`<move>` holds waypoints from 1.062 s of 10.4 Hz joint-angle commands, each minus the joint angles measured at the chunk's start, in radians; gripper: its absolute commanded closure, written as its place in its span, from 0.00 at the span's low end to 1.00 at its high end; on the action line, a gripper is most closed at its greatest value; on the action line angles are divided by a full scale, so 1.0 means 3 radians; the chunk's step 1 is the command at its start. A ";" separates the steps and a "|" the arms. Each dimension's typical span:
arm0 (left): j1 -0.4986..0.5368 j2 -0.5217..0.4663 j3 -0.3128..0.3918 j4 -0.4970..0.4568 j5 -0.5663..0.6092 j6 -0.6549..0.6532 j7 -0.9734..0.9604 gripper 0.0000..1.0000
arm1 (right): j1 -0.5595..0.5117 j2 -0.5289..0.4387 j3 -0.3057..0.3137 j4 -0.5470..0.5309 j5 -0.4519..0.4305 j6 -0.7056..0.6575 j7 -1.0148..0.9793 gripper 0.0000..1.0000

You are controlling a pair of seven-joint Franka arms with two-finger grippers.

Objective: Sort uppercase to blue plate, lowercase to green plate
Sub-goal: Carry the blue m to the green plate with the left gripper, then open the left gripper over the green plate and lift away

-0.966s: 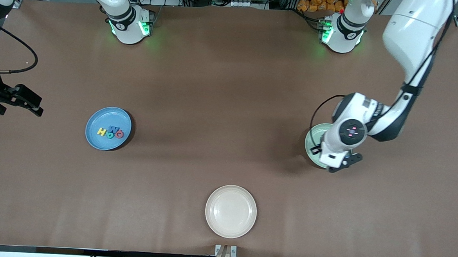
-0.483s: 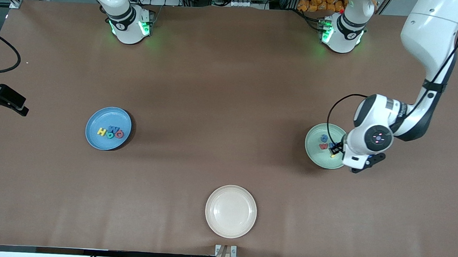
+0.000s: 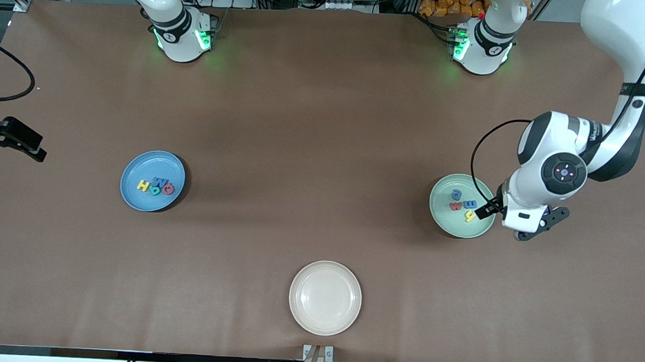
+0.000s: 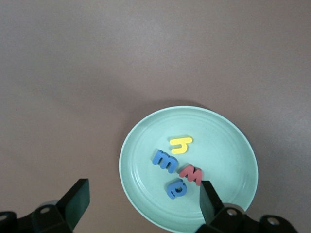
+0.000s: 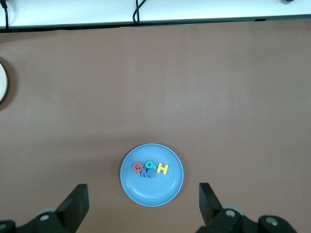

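front view: green plate point(image 3: 443, 214) on worktop point(image 3: 325, 120), holds four lowercase letters point(image 3: 463, 205). left gripper point(image 3: 511, 215) over plate edge toward left arm's end, jaws wide open, empty. blue plate point(image 3: 134, 196) well apart toward right arm's end, holds uppercase letters point(image 3: 155, 185). right gripper point(image 3: 18, 143) waits past blue plate at worktop edge, jaws open, empty.

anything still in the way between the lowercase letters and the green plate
Nothing visible. All four lowercase letters already lie in the green plate, and the left gripper hangs above it with open, empty fingers.
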 commanded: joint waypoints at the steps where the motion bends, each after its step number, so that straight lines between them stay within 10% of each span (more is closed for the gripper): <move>1: 0.0092 -0.0732 -0.0001 -0.0786 -0.0346 0.0396 0.0300 0.00 | 0.0319 0.0025 -0.0353 0.0103 -0.0014 -0.0067 0.0043 0.00; 5: -0.0348 -0.1384 0.0433 -0.1245 -0.0671 0.0485 0.1078 0.00 | 0.0320 0.0025 -0.0349 0.0124 -0.0014 -0.0144 0.0053 0.00; 11: -0.0374 -0.1426 0.0490 0.0057 -0.0737 -0.0448 0.2367 0.00 | 0.0305 0.0030 -0.0329 0.0155 -0.0014 -0.0384 0.0058 0.00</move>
